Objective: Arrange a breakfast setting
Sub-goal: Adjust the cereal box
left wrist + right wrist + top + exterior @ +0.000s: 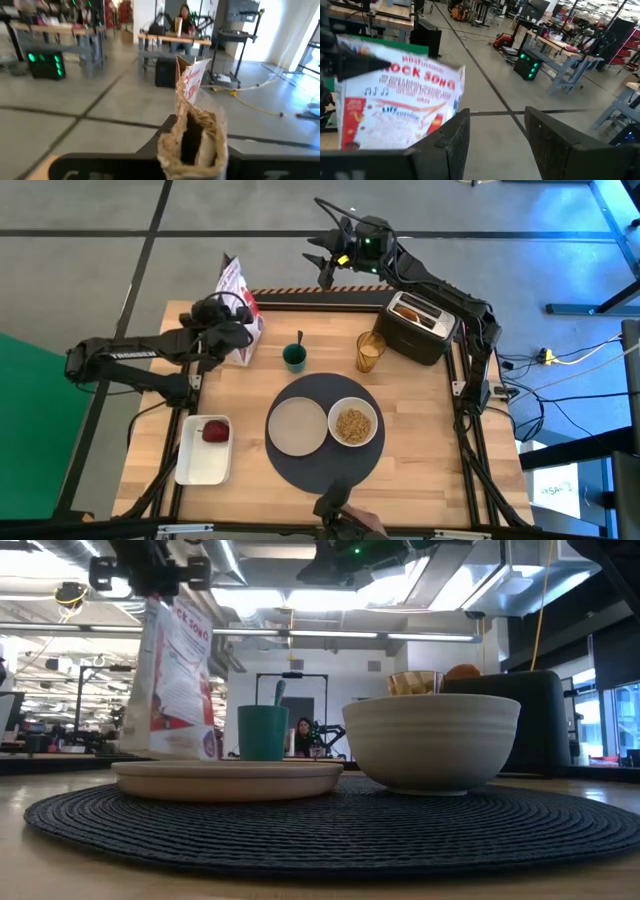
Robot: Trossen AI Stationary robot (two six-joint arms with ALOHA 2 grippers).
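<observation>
A white and red cereal bag (240,302) stands upright at the table's far left, with my left gripper (222,320) shut on its upper part. My right gripper (495,145) hangs open and empty past the table's far edge (325,265). On the dark grey round mat (325,470) sit the beige plate (297,425) and the white bowl (353,423), which holds cereal. Behind them stand the small green cup (294,358) and the amber glass (370,352). The red fruit (215,430) lies in the white tray (200,465). A toasted round (408,310) sticks out of the black toaster (425,335). My left gripper holds the cereal bag near its open top (160,602), coming at it level from the table's left side. The bag's torn mouth (192,137) gapes right in front of the wrist and hides the fingertips. The bag hangs upright; whether its bottom (170,745) rests on the table I cannot tell.
Bare wood lies between the bag and the green cup and along the table's near and right edges. A striped strip (320,292) runs along the far edge. A person (182,20) sits at a bench in the room beyond.
</observation>
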